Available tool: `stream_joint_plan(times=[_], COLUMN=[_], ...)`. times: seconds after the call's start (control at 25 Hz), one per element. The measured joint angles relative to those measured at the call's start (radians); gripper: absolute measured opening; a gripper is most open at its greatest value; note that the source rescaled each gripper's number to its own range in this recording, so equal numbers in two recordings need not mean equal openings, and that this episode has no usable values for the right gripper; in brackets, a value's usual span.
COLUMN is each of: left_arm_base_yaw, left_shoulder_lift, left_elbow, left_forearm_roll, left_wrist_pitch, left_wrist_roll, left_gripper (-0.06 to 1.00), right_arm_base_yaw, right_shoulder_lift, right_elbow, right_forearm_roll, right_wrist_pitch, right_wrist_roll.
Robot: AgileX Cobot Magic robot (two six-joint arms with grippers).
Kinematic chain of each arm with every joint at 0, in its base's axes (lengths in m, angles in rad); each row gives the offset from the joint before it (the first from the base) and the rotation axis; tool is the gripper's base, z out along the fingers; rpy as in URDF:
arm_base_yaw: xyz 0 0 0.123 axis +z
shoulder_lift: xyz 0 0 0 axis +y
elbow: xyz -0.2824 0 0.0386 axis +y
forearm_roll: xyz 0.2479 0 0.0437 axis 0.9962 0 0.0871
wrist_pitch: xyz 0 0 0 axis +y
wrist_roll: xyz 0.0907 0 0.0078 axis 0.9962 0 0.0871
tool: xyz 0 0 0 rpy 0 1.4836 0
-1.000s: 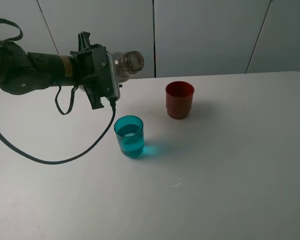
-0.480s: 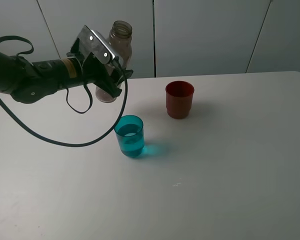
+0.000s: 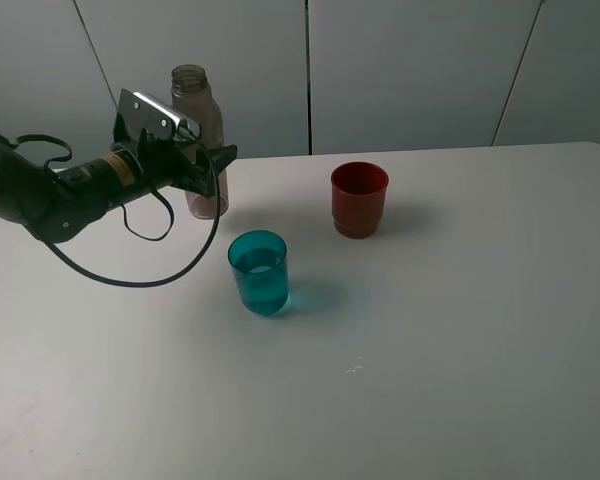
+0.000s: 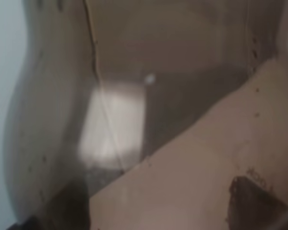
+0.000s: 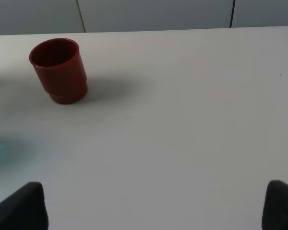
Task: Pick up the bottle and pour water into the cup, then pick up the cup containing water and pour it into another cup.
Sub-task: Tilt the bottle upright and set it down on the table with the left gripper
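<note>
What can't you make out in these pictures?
Exterior high: the middle of the bottle is hidden by the left gripper; whether it holds water is unclear.
Left wrist: the blurred bottle fills the frame.
Right wrist: the cup is only a teal edge smear; the right gripper is cropped.

The left gripper (image 3: 206,166) clasps the upright bottle (image 3: 194,105) (mouth open). The teal cup (image 3: 259,272) holds water. The red cup (image 3: 359,199) stands apart.
</note>
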Motion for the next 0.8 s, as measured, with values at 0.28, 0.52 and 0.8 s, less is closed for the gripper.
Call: stream_joint_plan(times=[0.28, 0.52, 0.8], left_arm_base_yaw=[0.019, 0.021, 0.029], left_shoulder_lift=[0.098, 0.100, 0.100], left_elbow=[0.000, 0.000, 0.000], left_forearm_roll=[-0.051, -0.067, -0.065], left_wrist_pitch=[-0.110, -0.121, -0.094], left_wrist_roll=[-0.020, -0.020, -0.020], left_gripper=[0.00, 0.00, 0.00], right_arm_base_yaw=[0.000, 0.000, 0.000], right_shoulder_lift=[0.000, 0.000, 0.000], right_elbow=[0.000, 0.000, 0.000], right_forearm_roll=[0.000, 0.000, 0.000], right_wrist_pitch=[0.000, 0.000, 0.000], right_wrist_roll=[0.000, 0.000, 0.000])
